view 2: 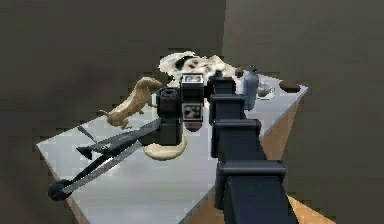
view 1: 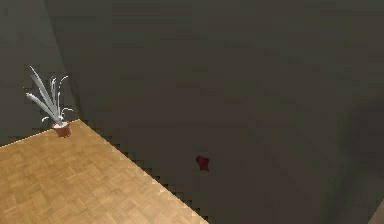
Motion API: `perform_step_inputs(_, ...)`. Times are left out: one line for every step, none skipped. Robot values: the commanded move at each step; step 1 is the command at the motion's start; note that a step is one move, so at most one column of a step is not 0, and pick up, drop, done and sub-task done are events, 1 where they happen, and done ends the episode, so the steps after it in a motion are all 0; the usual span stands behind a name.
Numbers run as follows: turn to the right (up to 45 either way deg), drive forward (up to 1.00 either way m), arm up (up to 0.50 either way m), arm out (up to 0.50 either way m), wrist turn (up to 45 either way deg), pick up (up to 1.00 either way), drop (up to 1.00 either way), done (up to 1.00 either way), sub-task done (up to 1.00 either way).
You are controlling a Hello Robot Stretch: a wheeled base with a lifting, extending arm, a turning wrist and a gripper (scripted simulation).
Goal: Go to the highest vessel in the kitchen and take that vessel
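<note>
Pincer [view 2: 68,171] is lying low over the tabletop's [view 2: 150,190] near-left part, w/ its two thin fingers [view 2: 118,142] pointing twd the arm side view's left. Can't tell whether they're spread or pressed together. The lower fingertip is sitting just inside the tabletop's near-left corner, w/ the edge dropping away right beyond it. The upper finger is ending over bare grey surface, near the left edge.

At the fingers' root a cream round dish-like thing [view 2: 165,152] is lying on the tabletop, partly behind the pincer's dark body; can't tell if they're touching. The arm [view 2: 250,170] is rising from the bottom edge and covering the tabletop's near-right stretch.

Farther out, a tan curved figure [view 2: 135,100] is standing at the tabletop's far-left edge, and a pale heap [view 2: 190,60] is sitting behind it twd the far edge. The grey bottle-like vessel [view 2: 252,82] is standing upright near the far-right end, well apart from the fingertips. It's reaching higher than the dark bowl [view 2: 290,88] just beside it at the far-right corner.

Two dark walls are meeting in a corner close behind the tabletop's far edge. A strip of wood floor [view 2: 322,213] is showing past the tabletop's right end.

In the forward view, wood floor is taking up the lower left only. A dark wall [view 1: 250,70] is cutting diagonally across close ahead, so open floor is narrowing twd the corner. A potted plant [view 1: 52,105] w/ pale leaves is standing in that corner. A small dark-red mark [view 1: 203,163] is showing low on the wall.
</note>
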Motion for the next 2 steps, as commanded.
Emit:
perform_step_inputs(0.0,0.00,0.00,0.00,45.0,0.00,0.00,0.00,0.00)
perform_step_inputs(0.0,0.00,0.00,0.00,27.0,0.00,0.00,0.00,0.00)
